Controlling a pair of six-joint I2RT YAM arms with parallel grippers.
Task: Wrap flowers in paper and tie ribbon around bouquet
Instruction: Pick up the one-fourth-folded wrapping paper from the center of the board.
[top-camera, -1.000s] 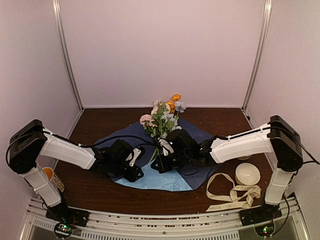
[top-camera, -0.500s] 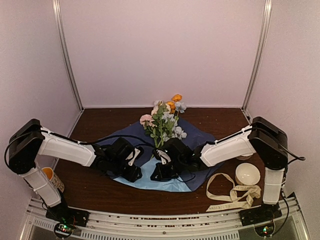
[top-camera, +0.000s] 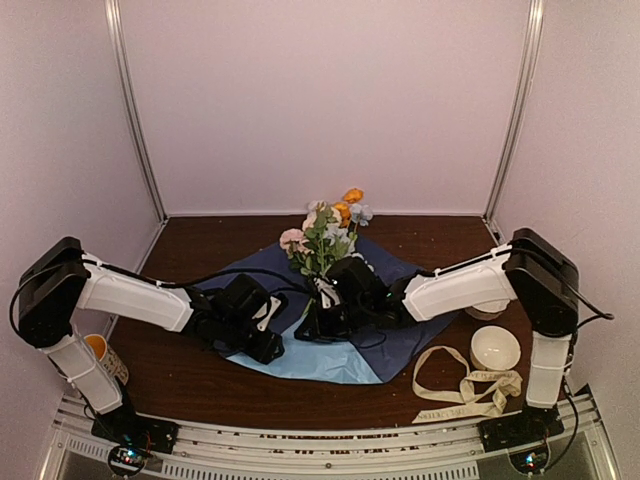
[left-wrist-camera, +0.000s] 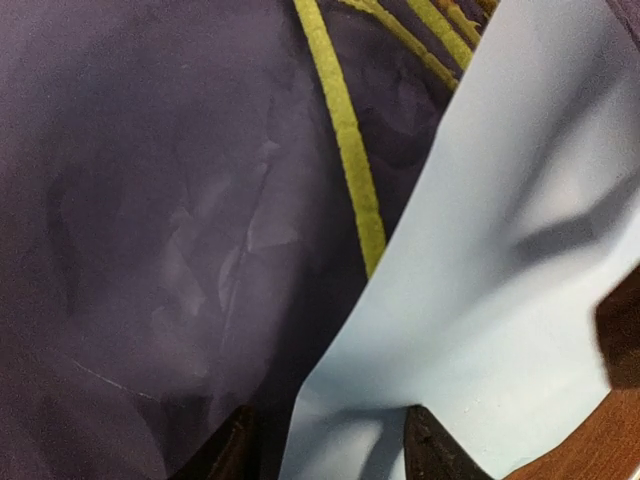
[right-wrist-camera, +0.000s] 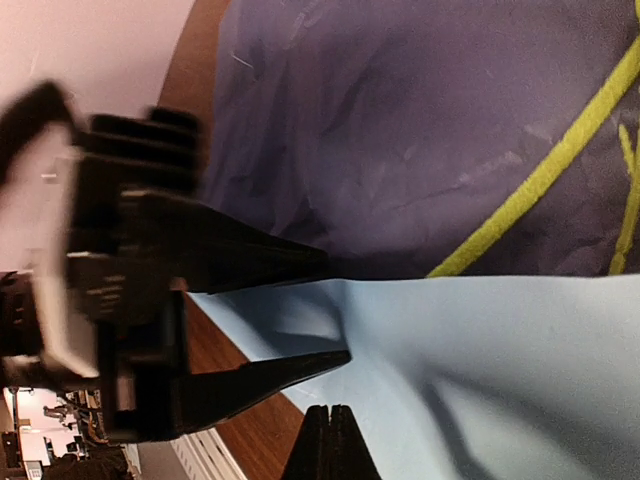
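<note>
**A:** From above, what is the room like?

**B:** Pale pinkish walls (top-camera: 320, 100) on three sides, metal posts (top-camera: 135, 110) at the back corners, and a dark brown wooden surface (top-camera: 210, 235). The paper (top-camera: 395, 345) lies spread across the middle. Its near edge is turned over and shows a paler blue side. The flowers (top-camera: 325, 235) lie on it with their blooms toward the back wall.

**A:** And around it?

**B:** The ribbon (top-camera: 465, 392) lies in loose loops at the near right, just beside a white bowl (top-camera: 495, 348). A cup (top-camera: 100, 350) sits at the near left behind the left arm. Both arms reach low over the paper: the left hand (top-camera: 268, 345) at the pale edge, the right hand (top-camera: 318, 325) by the stems (top-camera: 318, 290).

**A:** The left wrist view?

**B:** Dark paper crossed by yellow-green stems, the pale flap on the right, a sliver of brown surface in the corner. Its fingers (left-wrist-camera: 232, 455) stand apart, with the flap's edge between them.

**A:** The right wrist?

**B:** Its own fingertips (right-wrist-camera: 328, 440) are pressed together over the pale flap. I cannot tell whether they pinch paper. Opposite, the left hand is spread, with the fold running between its fingers.
</note>
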